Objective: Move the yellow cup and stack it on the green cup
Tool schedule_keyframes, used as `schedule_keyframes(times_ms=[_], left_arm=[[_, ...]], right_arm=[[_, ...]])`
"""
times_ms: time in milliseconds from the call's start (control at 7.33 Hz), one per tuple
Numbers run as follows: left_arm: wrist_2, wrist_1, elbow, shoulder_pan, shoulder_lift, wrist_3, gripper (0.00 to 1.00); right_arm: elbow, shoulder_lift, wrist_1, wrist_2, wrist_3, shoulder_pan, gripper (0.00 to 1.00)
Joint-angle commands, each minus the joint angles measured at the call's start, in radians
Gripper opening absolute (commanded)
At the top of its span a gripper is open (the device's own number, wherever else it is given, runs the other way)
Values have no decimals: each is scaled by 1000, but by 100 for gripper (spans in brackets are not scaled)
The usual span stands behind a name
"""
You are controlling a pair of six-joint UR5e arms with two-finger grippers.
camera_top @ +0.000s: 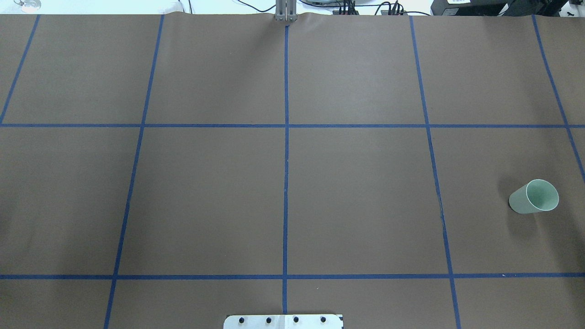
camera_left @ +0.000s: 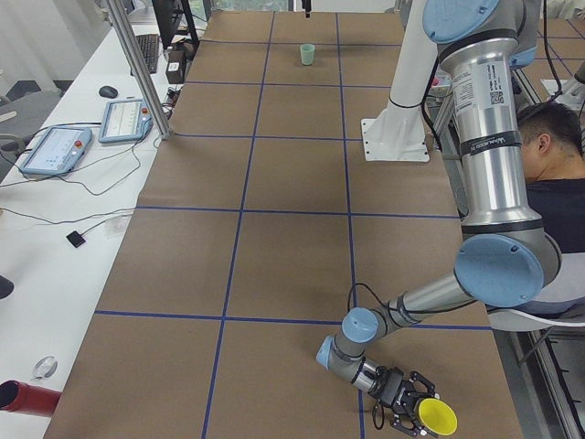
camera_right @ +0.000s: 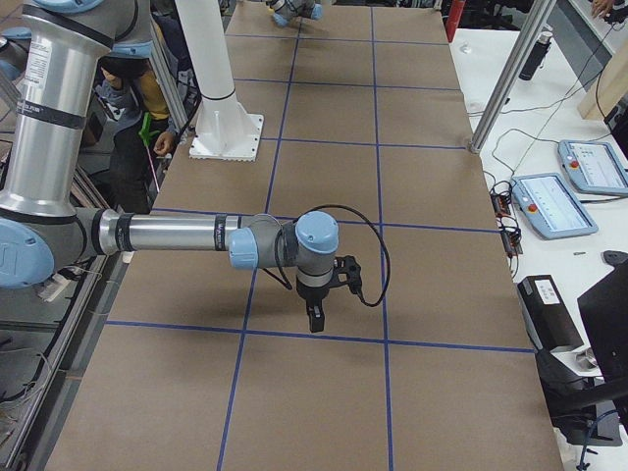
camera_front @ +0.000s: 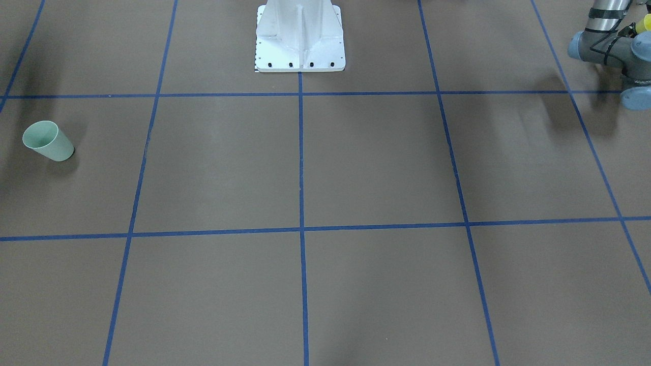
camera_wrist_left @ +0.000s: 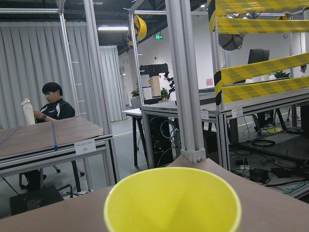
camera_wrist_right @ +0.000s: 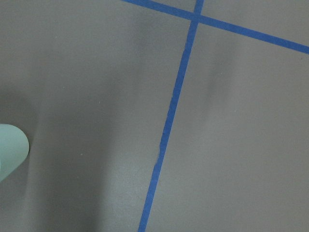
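Note:
The yellow cup [camera_left: 437,417] is held upright by my left gripper [camera_left: 416,422], low over the table's near left corner, with dark fingers on both sides of it. Its rim fills the bottom of the left wrist view [camera_wrist_left: 173,203], and a sliver of the yellow cup [camera_front: 647,23] shows in the front-facing view. The green cup [camera_top: 534,197] stands upright at the far right side of the table [camera_front: 48,141], alone. My right gripper [camera_right: 314,322] hangs pointing down over the table near the green cup [camera_wrist_right: 10,151]; it is open.
The robot's white base [camera_front: 300,40] sits at the table's rear middle. Blue tape lines [camera_top: 286,160] divide the brown table. A person [camera_left: 553,155] sits behind the left arm. Control tablets [camera_left: 55,148] and a metal post [camera_left: 137,64] stand along the operators' side.

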Motion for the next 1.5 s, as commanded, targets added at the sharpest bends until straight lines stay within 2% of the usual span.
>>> schedule_keyframes(times_ms=[0,409,818,955,1364], left_arm=[[172,-33,-84,-2,51,47,28],[462,-226,-81,-3,54,113,28],[695,-399,-79,-23,45,155,23],[752,-491,-78,-25,45,162,22],[842,-707,-82,-59,45,305,20]], right_arm=[[0,0,0,0,0,-1,100],[0,-2,2,1,3,1,100],[0,-2,2,1,8,1,100],[0,-2,2,1,9,1,100],[-2,0,2,-6,12,1,100]])
